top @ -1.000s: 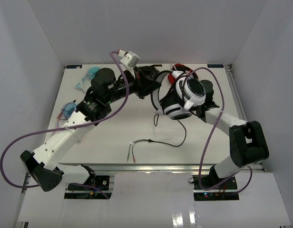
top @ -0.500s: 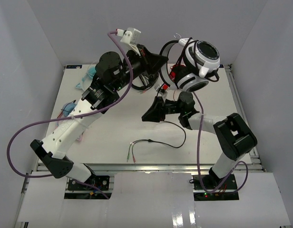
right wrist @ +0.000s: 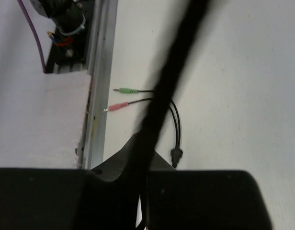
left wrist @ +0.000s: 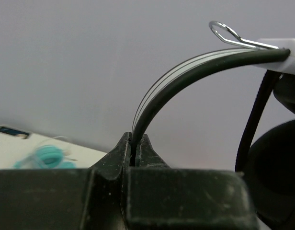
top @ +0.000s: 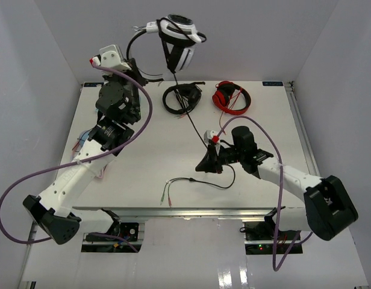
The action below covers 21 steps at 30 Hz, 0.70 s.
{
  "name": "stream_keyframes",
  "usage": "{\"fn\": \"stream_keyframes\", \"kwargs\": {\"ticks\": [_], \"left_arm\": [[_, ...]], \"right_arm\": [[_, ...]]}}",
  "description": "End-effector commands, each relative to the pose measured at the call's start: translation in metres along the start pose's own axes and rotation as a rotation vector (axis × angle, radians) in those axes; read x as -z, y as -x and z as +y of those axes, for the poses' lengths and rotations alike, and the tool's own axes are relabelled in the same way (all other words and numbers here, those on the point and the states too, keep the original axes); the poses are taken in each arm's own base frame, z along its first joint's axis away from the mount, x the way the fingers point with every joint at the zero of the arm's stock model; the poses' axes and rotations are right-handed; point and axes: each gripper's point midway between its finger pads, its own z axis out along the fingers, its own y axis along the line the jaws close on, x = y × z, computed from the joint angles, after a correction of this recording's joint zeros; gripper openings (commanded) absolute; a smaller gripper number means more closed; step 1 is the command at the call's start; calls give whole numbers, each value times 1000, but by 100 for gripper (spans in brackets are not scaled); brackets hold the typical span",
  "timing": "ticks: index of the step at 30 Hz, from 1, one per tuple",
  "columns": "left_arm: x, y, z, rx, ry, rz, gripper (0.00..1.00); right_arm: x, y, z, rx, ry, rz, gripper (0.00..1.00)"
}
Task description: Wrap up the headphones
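The white-and-black headphones (top: pixel 180 37) hang high above the table's back edge. My left gripper (top: pixel 135 69) is shut on their black headband (left wrist: pixel 195 72), with the jaws pinching it at the tips (left wrist: pixel 137 146). The thin black cable (top: pixel 191 117) runs down from the earcups to my right gripper (top: pixel 203 165), which is shut on it low over the table's middle. In the right wrist view the cable (right wrist: pixel 171 72) crosses the jaws as a blurred line. Its loose end lies on the table with a green plug (right wrist: pixel 126 90) and a pink plug (right wrist: pixel 116 106).
All-black headphones (top: pixel 182 96) and red headphones (top: pixel 232 96) lie at the back of the table. A teal item (left wrist: pixel 47 155) lies at the back left, and a blue one (top: pixel 88 137) by the left edge. The table's metal front rail (right wrist: pixel 100 72) runs just beyond the plugs.
My left gripper has lifted the headphones higher and to the left, over the back edge. My right gripper has moved down and toward the front, and the cable is now stretched between the two.
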Motion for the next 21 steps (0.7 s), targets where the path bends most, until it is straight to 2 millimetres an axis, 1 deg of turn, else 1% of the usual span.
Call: {"fn": "stream_keyframes", "kwargs": {"ticks": [1,2,3,4,5,6,8,9,11,12,13,14,15,17,19,20,21], "left_arm": [[-11,4,77,-127,272,-83,0],[-15,-10,88,-190,295,-54,0],[-18,-26,94,-236,310,-23,0],[-18,-34,102,-267,323,-9,0],[-23,-68,108,-360,320,63,0],[-24,-88,112,-416,314,112,0],[-20,-132,117,-505,273,214,0],[-20,-142,115,-520,248,239,0],[-4,-188,107,-565,130,354,0],[7,-209,101,-580,63,404,0],[16,-220,90,-585,-14,429,0],[36,-232,72,-588,-112,452,0],[50,-240,55,-588,-215,473,0],[82,-248,29,-566,-367,504,0],[115,-250,0,-498,-548,530,0],[127,-235,-8,-444,-608,509,0],[136,-225,-13,-399,-649,498,0]], "right_arm": [[25,2,3,168,-111,140,8],[31,8,2,220,-161,168,8],[36,20,6,284,-188,176,8],[34,25,13,317,-160,190,8],[44,46,9,404,-250,218,8],[51,60,5,445,-296,230,8],[74,107,-10,565,-443,244,8],[74,103,-10,555,-442,258,8],[92,144,-27,638,-572,253,8],[97,163,-33,667,-622,239,8],[99,174,-38,679,-651,230,8],[103,188,-48,688,-704,226,8],[105,199,-55,704,-743,213,8],[112,209,-76,707,-828,230,8],[119,214,-95,699,-890,229,8],[121,209,-104,683,-905,232,8],[124,202,-112,663,-917,240,8]]}}
